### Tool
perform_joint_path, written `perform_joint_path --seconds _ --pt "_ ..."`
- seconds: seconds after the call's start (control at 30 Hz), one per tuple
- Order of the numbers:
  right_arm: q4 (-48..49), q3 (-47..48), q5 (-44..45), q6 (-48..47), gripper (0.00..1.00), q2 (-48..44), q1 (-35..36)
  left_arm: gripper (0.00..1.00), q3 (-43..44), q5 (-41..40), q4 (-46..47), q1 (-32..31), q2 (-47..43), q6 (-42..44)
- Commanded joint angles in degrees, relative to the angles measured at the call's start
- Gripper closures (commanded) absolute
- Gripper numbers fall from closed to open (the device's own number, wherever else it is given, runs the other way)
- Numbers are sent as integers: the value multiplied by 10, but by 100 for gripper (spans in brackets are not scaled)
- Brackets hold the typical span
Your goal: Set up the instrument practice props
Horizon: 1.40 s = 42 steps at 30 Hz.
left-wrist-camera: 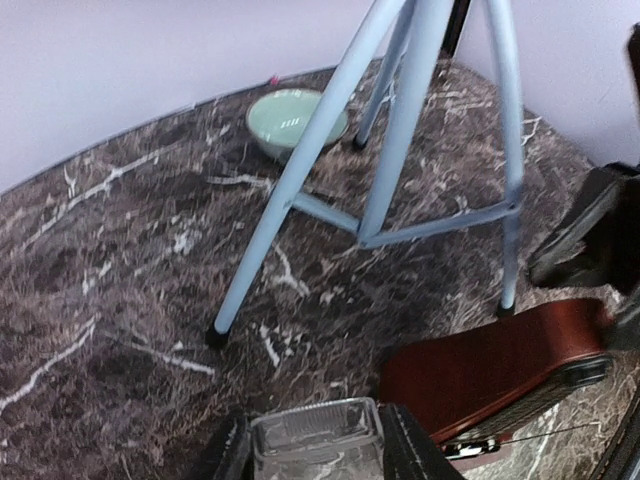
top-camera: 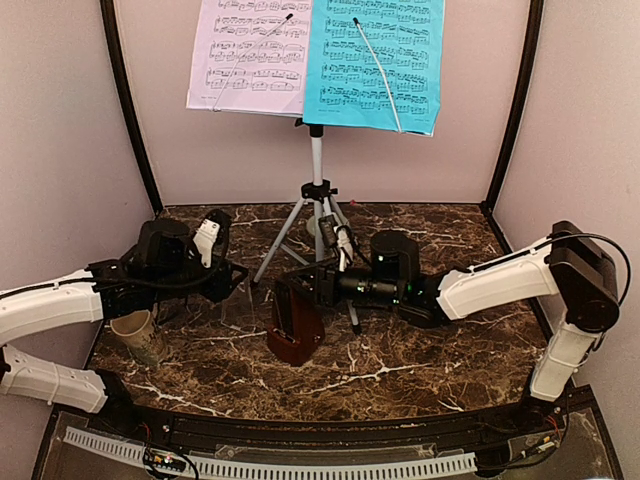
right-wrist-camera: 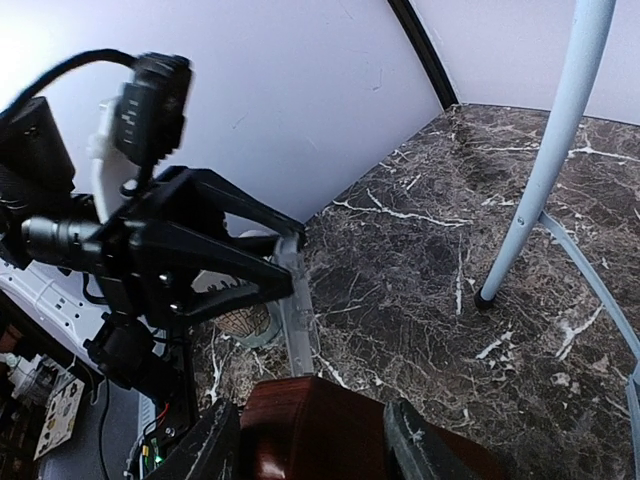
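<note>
The silver tripod music stand stands at the back centre, with the lilac sheet and the bright-blue sheet side by side on it; they hide the tray. The dark-brown metronome stands on the marble in front of the stand. My right gripper is opening at its top, with a finger on each side in the right wrist view. My left gripper is to the left of the metronome and shut on a clear plastic piece.
A cream mug stands at the near left beside the left arm. A pale-green bowl sits at the back behind the tripod legs. Walls close in the back and both sides.
</note>
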Motion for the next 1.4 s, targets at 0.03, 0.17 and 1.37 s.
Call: perform_joint_path --seconds 0.03,0.17,1.37 --pt "-170 -7 18 -36 50 25 5 88 33 65 -122 45 67 -45" --pt "-180 5 18 -42 48 20 5 91 46 85 -139 62 118 -58" --pt "-273 113 9 -83 0 -76 6 32 34 88 -95 93 156 -83"
